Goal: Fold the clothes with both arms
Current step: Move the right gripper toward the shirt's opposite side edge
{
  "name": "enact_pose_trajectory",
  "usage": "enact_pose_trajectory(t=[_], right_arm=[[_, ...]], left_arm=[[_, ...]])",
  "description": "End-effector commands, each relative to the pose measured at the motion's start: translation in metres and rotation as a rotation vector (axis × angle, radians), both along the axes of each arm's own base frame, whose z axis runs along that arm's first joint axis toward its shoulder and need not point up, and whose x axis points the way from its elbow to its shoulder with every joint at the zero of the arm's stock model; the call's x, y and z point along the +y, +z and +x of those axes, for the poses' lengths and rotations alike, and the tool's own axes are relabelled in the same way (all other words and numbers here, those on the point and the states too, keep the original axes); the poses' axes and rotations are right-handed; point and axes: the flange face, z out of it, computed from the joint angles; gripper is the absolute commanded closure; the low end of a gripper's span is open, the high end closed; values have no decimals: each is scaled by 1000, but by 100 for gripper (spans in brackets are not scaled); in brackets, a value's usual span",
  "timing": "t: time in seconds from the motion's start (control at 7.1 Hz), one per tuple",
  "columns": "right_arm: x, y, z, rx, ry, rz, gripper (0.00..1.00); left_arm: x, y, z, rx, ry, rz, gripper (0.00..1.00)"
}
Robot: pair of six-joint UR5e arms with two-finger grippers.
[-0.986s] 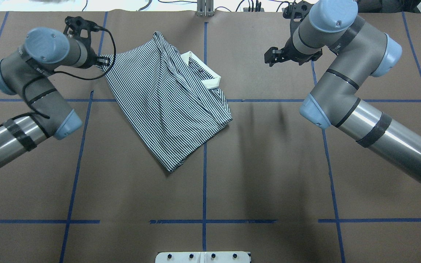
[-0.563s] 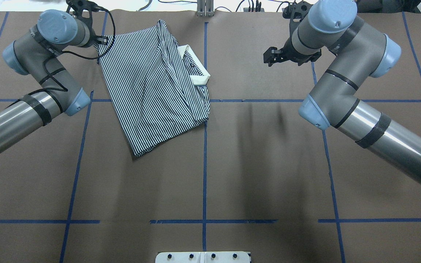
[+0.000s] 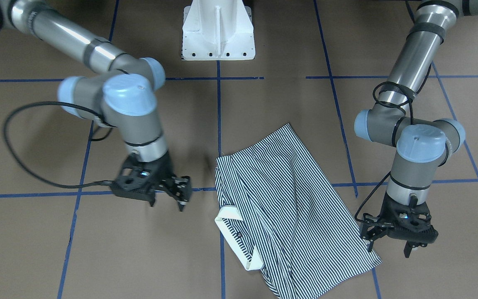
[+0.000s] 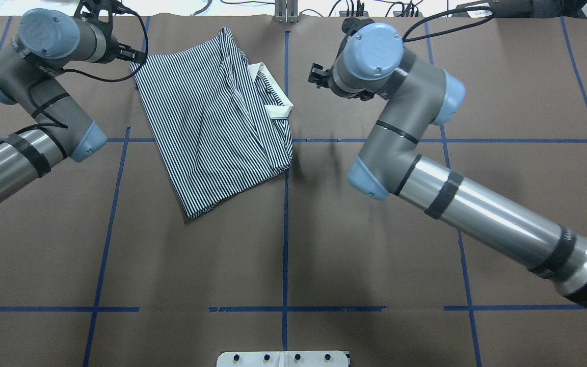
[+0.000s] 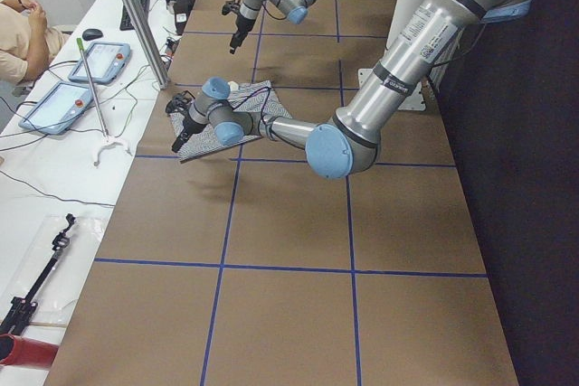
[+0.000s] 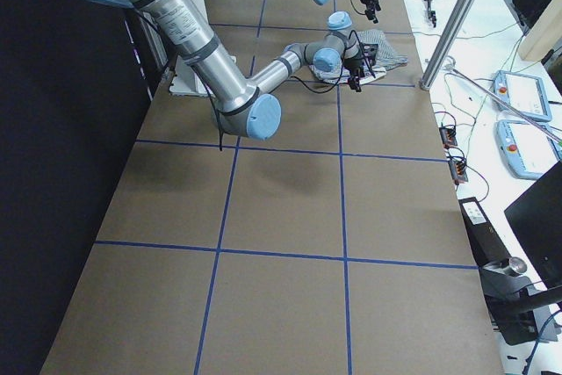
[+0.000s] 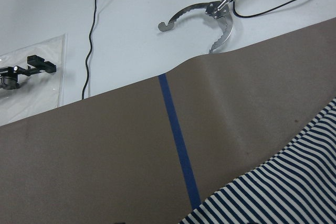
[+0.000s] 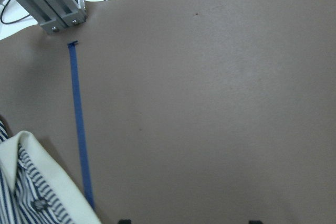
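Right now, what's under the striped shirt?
The shirt lies on the brown table cover; blue tape lines run beneath it. Whatever sits between its folds is hidden.

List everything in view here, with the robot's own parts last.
polo shirt: one, navy-and-white striped, cream collar, partly folded, table's far side.
table: one, brown with blue tape lines.
pedestal base: one, white, robot's edge of table.
metal tongs: one, silver, white bench beyond the table.
person: one, partly seen, by that bench.
left arm: one, grey with blue caps, jaws open by the shirt's corner.
right arm: one, grey with blue caps, jaws open, apart from the collar.
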Motion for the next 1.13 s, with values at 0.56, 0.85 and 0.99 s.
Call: enact_pose_trajectory(t=[0.56,0.85,0.99], right_arm=[[11,-12,-126,-47,191,-64,31],[10,-9,-127,-41,192,-66,61],[9,-10,-126,-43,192,-66,100]], left_arm=[[11,-3,-7,21,3,11,0],[11,-3,-7,21,3,11,0],[11,-3,-7,21,3,11,0]])
